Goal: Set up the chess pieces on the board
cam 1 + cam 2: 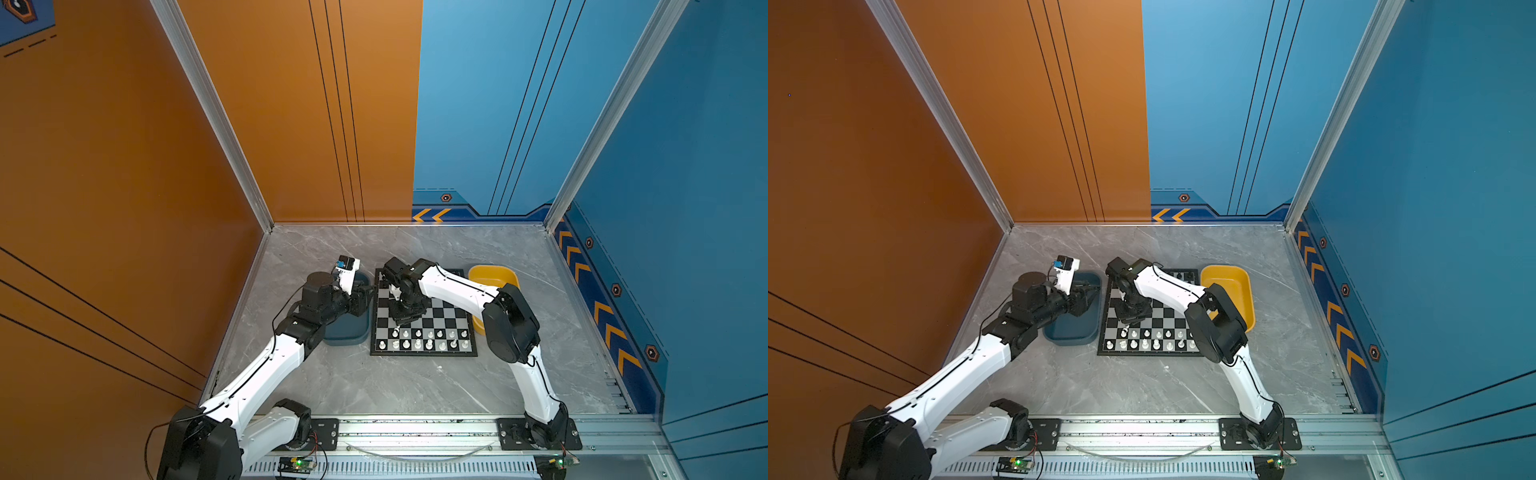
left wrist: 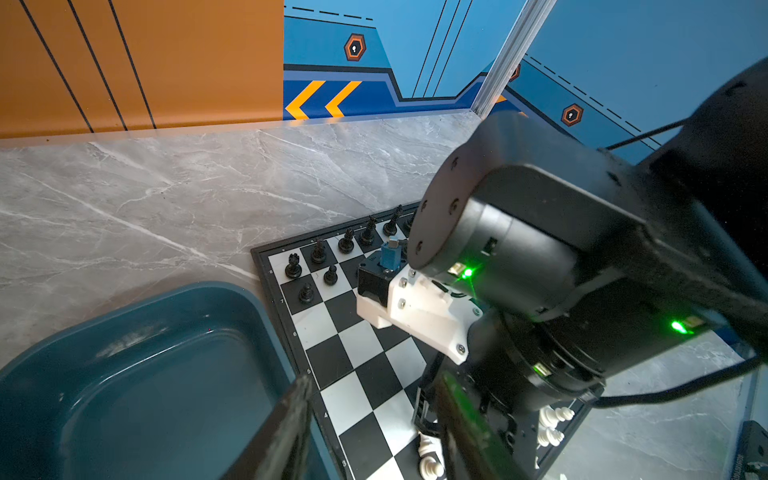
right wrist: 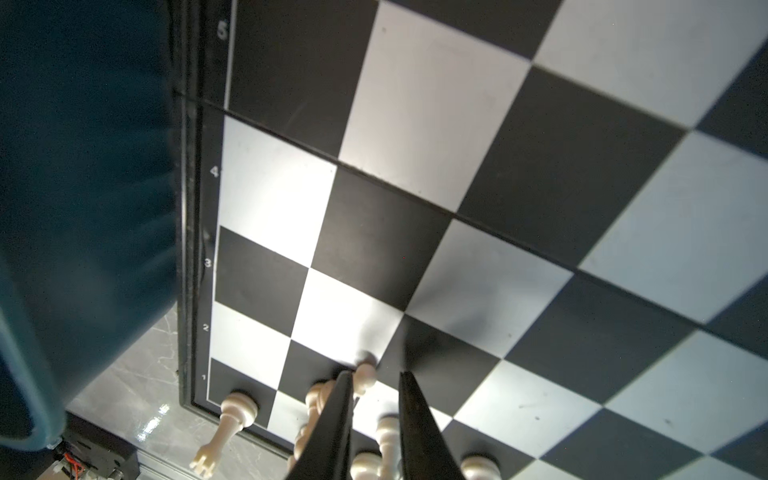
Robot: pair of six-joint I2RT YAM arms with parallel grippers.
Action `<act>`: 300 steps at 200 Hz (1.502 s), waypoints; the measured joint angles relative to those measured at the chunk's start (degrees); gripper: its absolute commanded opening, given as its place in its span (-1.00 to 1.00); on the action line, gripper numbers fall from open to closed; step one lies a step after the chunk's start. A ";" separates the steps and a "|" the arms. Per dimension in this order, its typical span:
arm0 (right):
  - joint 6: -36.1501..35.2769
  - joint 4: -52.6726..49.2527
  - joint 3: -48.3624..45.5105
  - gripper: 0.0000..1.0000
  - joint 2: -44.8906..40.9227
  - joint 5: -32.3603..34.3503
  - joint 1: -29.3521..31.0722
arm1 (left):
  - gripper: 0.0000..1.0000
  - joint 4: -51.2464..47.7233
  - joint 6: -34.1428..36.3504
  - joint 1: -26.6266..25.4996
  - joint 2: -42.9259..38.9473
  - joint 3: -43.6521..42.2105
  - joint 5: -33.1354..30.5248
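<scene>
The board [image 1: 453, 322] [image 1: 1167, 318] lies mid-table. White chess pieces [image 1: 428, 338] [image 1: 1156, 338] fill its two near rows; black ones [image 2: 345, 241] [image 1: 1178, 275] stand along the far rows, partly hidden by the right arm. My right gripper [image 3: 376, 376] [image 1: 399, 327] hangs low over the board's near left part, jaws narrowly apart. A white pawn [image 3: 365, 374] leans against one fingertip, with a gap to the other finger. My left gripper [image 2: 374, 382] [image 1: 366, 290] hovers open and empty over the teal tray's edge beside the board.
The dark teal tray [image 1: 345, 336] [image 2: 124, 374] touches the board's left side and looks empty. A yellow tray [image 1: 494, 274] sits at the board's right, behind the right arm's elbow. A white rook [image 3: 237, 411] stands on the near left corner square.
</scene>
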 measured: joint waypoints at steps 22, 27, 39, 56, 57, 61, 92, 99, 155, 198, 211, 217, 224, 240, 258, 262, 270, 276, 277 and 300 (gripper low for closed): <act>0.31 0.00 0.00 -0.54 0.00 -0.44 0.07 | 0.01 0.00 0.00 0.02 0.13 0.00 0.00; 0.39 0.00 0.00 -0.54 0.00 -0.61 0.07 | 0.01 0.00 0.00 0.00 0.15 0.00 0.00; 0.42 0.00 0.00 -0.54 0.00 -1.03 0.13 | 0.01 0.00 0.00 0.02 0.22 0.00 0.00; 0.44 0.00 0.00 -0.55 0.00 -1.49 0.17 | 0.01 0.00 0.00 0.02 0.24 0.00 0.00; 0.44 0.00 0.00 -0.55 0.00 -1.51 0.20 | 0.01 0.00 0.00 0.02 0.24 0.00 -0.02; 0.46 0.00 0.00 -0.54 0.00 -1.53 0.22 | 0.01 0.00 0.00 0.02 0.24 0.00 0.00; 1.22 0.00 0.00 -0.55 0.00 -1.95 0.44 | 0.01 0.00 0.02 0.02 0.24 0.00 0.00; 1.29 0.00 0.00 -0.54 0.00 -1.97 0.48 | 0.01 0.00 0.02 0.02 0.24 0.00 0.00; 1.49 0.00 0.00 -0.55 0.02 -2.86 0.83 | 0.00 0.00 0.02 0.02 0.24 0.00 0.00; 1.46 0.00 0.00 -0.56 0.07 -2.86 0.92 | 0.01 0.00 0.24 0.02 0.24 0.00 0.00; 1.46 0.02 0.00 -0.57 0.22 -2.86 0.92 | 0.00 0.00 0.26 0.02 0.24 0.00 -0.02; 1.46 0.02 0.00 -0.57 0.31 -2.86 0.92 | 0.01 0.00 0.26 0.02 0.24 0.00 0.00; 1.46 0.02 0.00 -0.57 0.39 -2.86 0.92 | 0.01 0.00 0.26 0.02 0.24 0.00 -0.02; 1.46 0.07 0.00 -0.60 0.59 -2.86 0.94 | 0.00 0.00 0.33 0.02 0.24 0.00 -0.02; 1.46 0.04 0.00 -0.62 0.76 -2.89 0.96 | 0.01 0.00 0.42 0.02 0.24 0.00 -0.02; 1.49 0.04 0.00 -0.63 0.79 -2.89 0.96 | 0.01 0.00 0.42 0.02 0.24 0.00 -0.02; 1.46 0.04 0.00 -0.66 0.81 -2.89 0.98 | 0.01 0.00 0.42 0.02 0.24 0.00 -0.02; 1.49 0.04 0.00 -0.67 0.81 -2.89 1.03 | 0.01 0.00 0.42 0.02 0.24 0.00 -0.02; 1.46 0.04 0.00 -0.67 0.81 -2.89 1.03 | 0.01 0.00 0.42 0.02 0.24 0.00 -0.02; 1.49 0.04 0.00 -0.69 0.81 -2.84 1.03 | 0.01 0.00 0.42 0.02 0.24 0.00 -0.02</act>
